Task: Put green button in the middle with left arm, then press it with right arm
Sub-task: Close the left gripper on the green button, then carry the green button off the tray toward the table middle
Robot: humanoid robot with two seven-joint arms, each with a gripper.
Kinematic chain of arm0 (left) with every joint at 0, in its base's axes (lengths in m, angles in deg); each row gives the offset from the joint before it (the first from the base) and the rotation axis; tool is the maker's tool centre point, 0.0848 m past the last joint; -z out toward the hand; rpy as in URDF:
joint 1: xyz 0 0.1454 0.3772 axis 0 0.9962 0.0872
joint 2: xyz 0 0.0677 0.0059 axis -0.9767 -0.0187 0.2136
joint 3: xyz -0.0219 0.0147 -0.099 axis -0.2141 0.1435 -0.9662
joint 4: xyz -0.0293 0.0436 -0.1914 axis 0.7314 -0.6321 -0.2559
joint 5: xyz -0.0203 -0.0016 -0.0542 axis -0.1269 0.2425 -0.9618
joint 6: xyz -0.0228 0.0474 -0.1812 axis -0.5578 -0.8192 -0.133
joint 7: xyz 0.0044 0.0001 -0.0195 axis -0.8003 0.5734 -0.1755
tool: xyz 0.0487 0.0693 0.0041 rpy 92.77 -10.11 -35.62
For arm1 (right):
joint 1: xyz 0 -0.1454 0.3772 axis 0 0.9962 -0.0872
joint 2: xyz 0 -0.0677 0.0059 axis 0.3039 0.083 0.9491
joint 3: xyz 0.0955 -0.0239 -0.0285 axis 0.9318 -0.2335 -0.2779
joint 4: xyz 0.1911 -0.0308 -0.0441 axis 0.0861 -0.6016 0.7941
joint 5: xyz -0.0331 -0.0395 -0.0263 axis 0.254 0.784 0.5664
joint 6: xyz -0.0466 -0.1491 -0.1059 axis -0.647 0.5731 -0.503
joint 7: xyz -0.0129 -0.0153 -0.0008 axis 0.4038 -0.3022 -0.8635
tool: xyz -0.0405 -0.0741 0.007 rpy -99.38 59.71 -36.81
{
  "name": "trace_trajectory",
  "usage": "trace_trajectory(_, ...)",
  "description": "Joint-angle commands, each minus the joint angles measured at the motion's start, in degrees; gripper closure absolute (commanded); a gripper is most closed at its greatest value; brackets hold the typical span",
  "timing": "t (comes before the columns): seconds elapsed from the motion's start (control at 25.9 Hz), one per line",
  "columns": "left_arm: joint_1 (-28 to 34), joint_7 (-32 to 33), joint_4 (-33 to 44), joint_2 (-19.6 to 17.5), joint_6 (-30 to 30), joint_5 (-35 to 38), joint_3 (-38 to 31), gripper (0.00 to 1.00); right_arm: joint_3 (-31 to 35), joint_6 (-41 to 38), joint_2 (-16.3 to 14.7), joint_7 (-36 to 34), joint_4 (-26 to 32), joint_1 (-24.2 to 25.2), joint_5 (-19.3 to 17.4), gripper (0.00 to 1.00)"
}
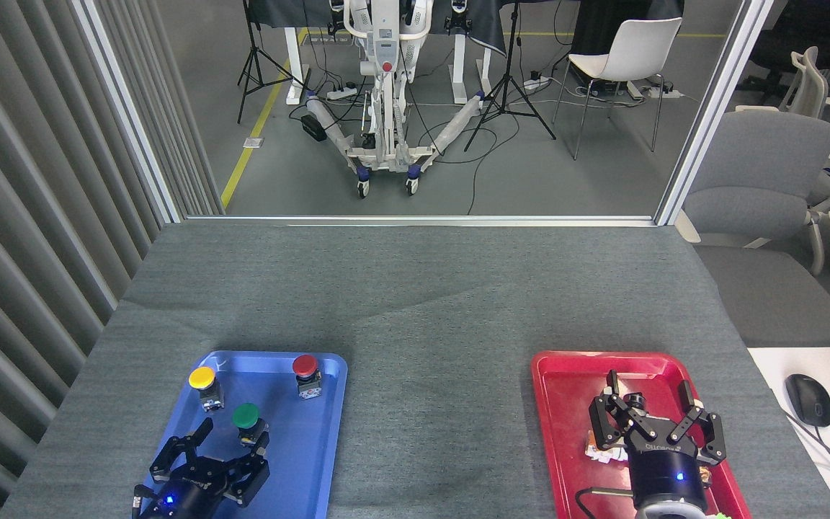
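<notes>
Table: rectangular top covered edge to edge in grey woven cloth, with faint creases running across its centre. Far edge meets a pale metal frame rail.

Blue plastic tray: rectangular, rounded corners, raised rim; lies flat on the cloth at 7 o'clock of the table centre, close to the near edge.

Red plastic tray: same shape and make; lies flat at 5 o'clock, close to the near edge, well apart from the blue one.

Bare patch of cloth: lies between the two trays, at 6 o'clock.
</notes>
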Motion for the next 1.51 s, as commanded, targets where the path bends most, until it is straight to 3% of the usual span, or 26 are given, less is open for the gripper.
trace_trajectory(0.0,-0.62,0.0,-1.51,0.03,0.19,-0.02,0.01,0.01,0.0,-0.1,-0.02,0.0,0.0,0.0,0.0,0.0)
trace_trajectory(0.12,-0.97,-0.09,-1.69,0.2,0.1,-0.02,0.1,0.03,0.0,-0.1,-0.02,0.0,0.0,0.0,0.0,0.0)
trace_trajectory(0.27,-1.76,-0.09,-1.86,0.2,0.1,-0.02,0.1,0.2,0.0,-0.1,-0.02,0.0,0.0,0.0,0.0,0.0)
trace_trajectory(0.66,-2.2,-0.18,-3.53,0.2,1.33,-0.02,0.71,0.21,0.0,-0.1,0.07,0.0,0.0,0.0,0.0,0.0)
trace_trajectory(0.77,-2.2,-0.44,-3.53,0.47,1.24,-0.11,1.07,0.25,0.0,-0.1,0.07,0.0,0.0,-0.09,0.0,0.0)
trace_trajectory(0.97,-2.03,-0.88,-3.44,0.64,1.16,-0.11,1.15,0.51,0.0,-0.1,0.07,0.0,0.0,-0.09,0.0,0.0)
trace_trajectory(1.16,-1.32,-0.88,-3.44,-0.06,3.18,-0.02,1.15,1.0,0.0,-0.1,0.07,0.0,0.0,-0.09,0.0,0.0)
trace_trajectory(1.31,-0.88,-3.43,-1.25,-0.41,5.38,0.07,1.15,1.0,0.0,-0.1,0.07,0.0,0.0,0.0,0.0,0.0)
trace_trajectory(1.47,1.05,-8.17,5.87,-0.24,6.43,0.16,1.24,1.0,0.0,-0.1,-0.02,0.0,0.0,-0.09,0.0,0.0)
